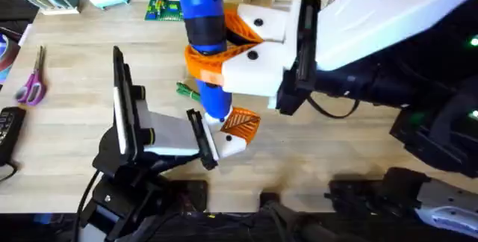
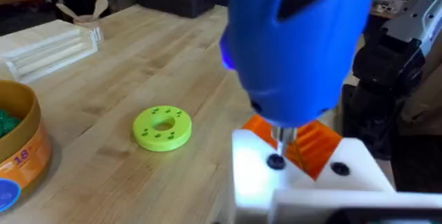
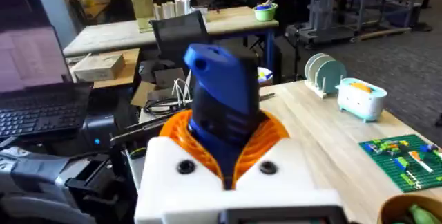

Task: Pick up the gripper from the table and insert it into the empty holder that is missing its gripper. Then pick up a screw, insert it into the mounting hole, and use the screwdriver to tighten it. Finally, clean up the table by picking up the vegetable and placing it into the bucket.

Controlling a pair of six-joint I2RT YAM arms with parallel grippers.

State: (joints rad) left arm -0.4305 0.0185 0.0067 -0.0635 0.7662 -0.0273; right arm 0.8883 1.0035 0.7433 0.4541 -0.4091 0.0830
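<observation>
**Screwdriver bit on the screw**

Screwdriver (image 1: 203, 25) stands nearly upright, clamped in the right claw (image 1: 224, 51), whose orange pads close around its blue body. Its thin bit points straight down onto a dark screw (image 2: 275, 161) in the white holder (image 2: 304, 182) at the left claw (image 1: 228, 134), beside the orange gripper (image 1: 243, 122). Whether the left claw is wide or narrow I cannot tell. Toward the tabletop's far edge, the bucket (image 2: 21, 148) already holds something green.

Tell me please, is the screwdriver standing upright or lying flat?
Upright: the right gripper grips the screwdriver, bit pointing down at a screw.
</observation>
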